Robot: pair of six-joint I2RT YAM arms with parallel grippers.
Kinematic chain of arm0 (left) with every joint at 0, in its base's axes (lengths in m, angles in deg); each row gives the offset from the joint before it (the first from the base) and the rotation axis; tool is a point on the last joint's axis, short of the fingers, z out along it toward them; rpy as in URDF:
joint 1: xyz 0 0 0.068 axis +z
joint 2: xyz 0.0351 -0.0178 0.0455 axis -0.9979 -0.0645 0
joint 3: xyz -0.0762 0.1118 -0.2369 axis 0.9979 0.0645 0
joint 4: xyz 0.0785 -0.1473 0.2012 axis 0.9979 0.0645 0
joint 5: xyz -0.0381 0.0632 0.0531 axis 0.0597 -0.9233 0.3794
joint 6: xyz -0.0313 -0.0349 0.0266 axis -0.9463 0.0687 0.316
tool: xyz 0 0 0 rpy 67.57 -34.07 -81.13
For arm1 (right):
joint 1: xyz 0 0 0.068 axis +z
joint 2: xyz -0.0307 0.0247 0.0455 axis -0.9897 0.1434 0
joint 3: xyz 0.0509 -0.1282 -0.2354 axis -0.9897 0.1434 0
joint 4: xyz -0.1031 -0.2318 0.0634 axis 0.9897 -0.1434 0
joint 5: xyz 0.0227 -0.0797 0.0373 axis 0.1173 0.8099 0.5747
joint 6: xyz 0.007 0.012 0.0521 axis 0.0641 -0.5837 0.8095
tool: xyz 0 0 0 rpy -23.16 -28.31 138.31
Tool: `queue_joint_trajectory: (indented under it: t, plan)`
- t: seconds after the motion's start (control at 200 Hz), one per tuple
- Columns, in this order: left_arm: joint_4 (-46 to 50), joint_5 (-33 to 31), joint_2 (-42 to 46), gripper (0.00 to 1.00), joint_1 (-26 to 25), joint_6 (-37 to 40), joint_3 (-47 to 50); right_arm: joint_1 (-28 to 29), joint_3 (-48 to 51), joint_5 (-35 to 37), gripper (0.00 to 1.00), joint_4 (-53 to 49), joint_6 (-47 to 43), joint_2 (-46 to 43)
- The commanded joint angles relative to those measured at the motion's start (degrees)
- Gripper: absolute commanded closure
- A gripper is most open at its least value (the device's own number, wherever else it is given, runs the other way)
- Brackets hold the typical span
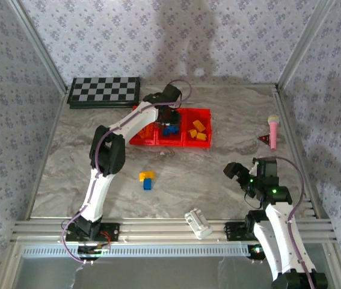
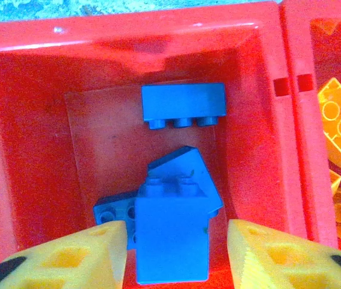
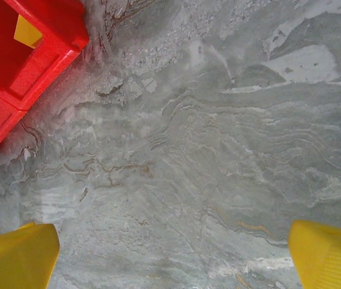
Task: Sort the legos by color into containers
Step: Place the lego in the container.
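Left gripper (image 2: 176,244) parted over middle bin (image 2: 32,132), fingers (image 2: 68,259) just clear of blue lego (image 2: 173,241) lying on other blues; right gripper (image 3: 170,253) wide open above table (image 3: 218,150); yellow lego (image 1: 145,175) loose mid-table beside second blue lego (image 1: 148,185).

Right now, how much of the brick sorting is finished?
Partly done. A blue brick lies in the middle red bin, and orange-yellow ones in the right bin. In hand: the left jaws stand open on either side of another blue brick in the middle bin, not gripping it. Left to do: a yellow brick and a blue one lie on the table. The right jaws hang open.
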Motion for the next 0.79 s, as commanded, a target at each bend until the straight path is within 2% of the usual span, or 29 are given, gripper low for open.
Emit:
queue_joint_trajectory:
  t: [0.0, 0.235, 0.36, 0.59, 0.79]
  plan:
    - [1.53, 0.46, 0.78, 0.47, 0.26, 1.99, -2.05, -0.35, -1.33, -0.05, 0.00, -1.17, -1.08, 0.19]
    - [1.11, -0.06, 5.54, 0.35, 0.14, 5.49, 0.39, -0.37, -2.12, 0.56, 0.00, -1.43, -1.10, 0.07]
    - [-1.10, -0.75, 11.29, 0.33, 0.19, 6.04, 5.48, -0.38, -2.22, 0.76, 0.00, -1.60, -1.10, -0.37]
    - [-8.47, -2.00, 26.57, 0.24, -0.09, 3.39, 25.58, -0.32, -2.13, 0.76, 0.00, -2.13, -1.05, -0.97]
    - [-10.11, -3.11, 39.31, 0.15, -1.50, -1.23, 42.29, -0.36, -1.68, 0.63, 0.00, -1.37, -0.87, -0.78]
